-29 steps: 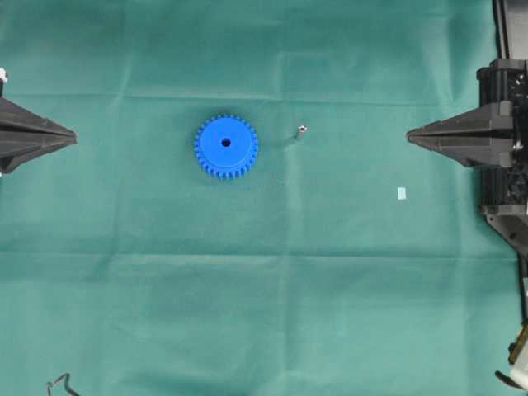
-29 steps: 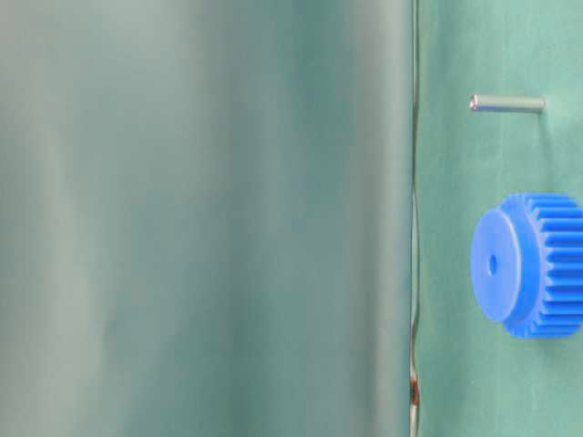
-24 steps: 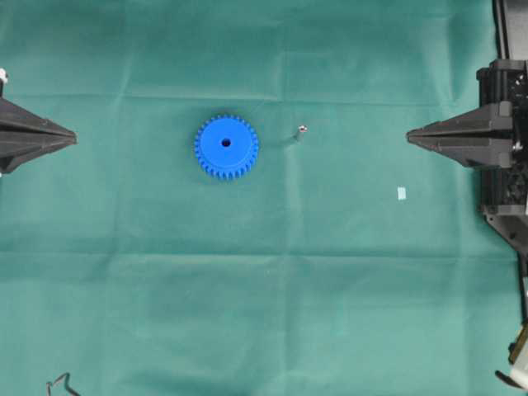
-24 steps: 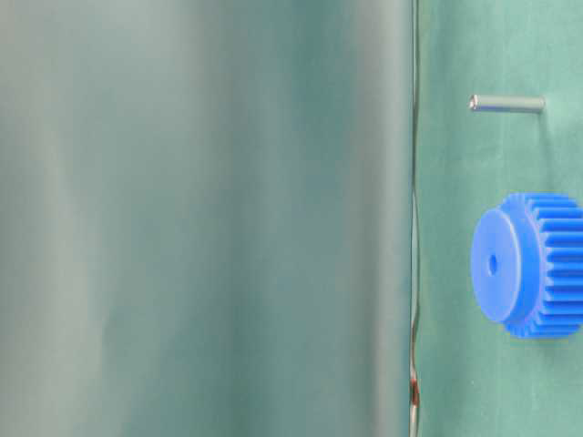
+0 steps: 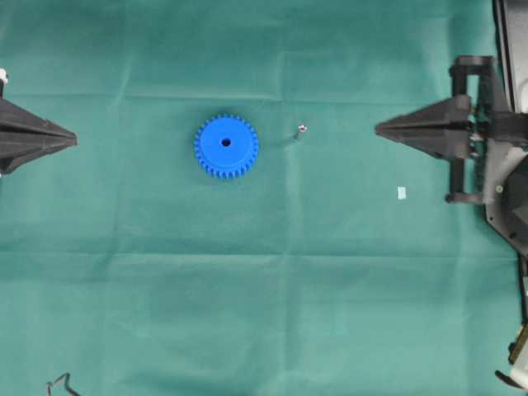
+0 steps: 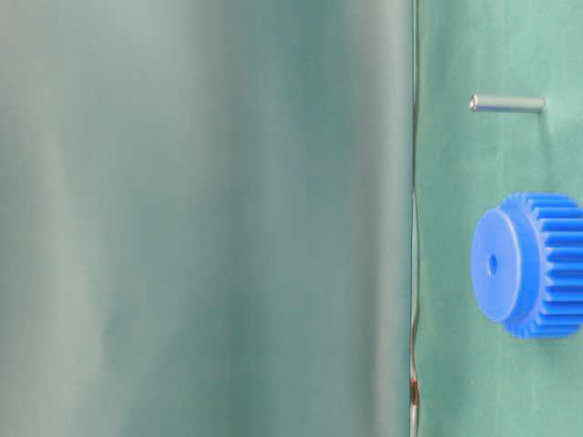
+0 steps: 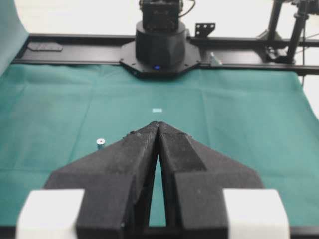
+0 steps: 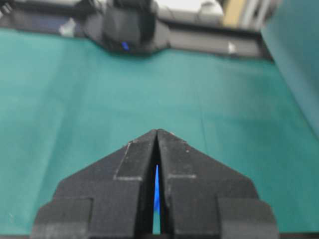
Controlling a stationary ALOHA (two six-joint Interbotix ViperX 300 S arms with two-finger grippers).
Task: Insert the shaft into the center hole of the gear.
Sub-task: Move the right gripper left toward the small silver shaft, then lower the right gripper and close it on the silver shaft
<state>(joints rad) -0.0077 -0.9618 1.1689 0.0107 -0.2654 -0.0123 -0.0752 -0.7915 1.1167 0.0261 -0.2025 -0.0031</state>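
- Right claw (image 5: 378, 129) pressed together, empty, well apart from upright shaft (image 5: 302, 129); left claw (image 5: 74, 139) likewise together.
- Could topple the shaft if not parted first.
- Could roll away from gear (image 5: 226, 147).

A robotics laboratory test station. The bench (image 5: 247, 313) is covered wall to wall with a creased green cloth (image 7: 239, 114), framed at its far edge by black metal rails (image 7: 75, 47). A black robot arm base (image 7: 160, 47) with a small blue indicator light is bolted to that frame, and a second one (image 8: 130, 27) faces it. Camera stands and cabling (image 7: 284, 22) rise behind.
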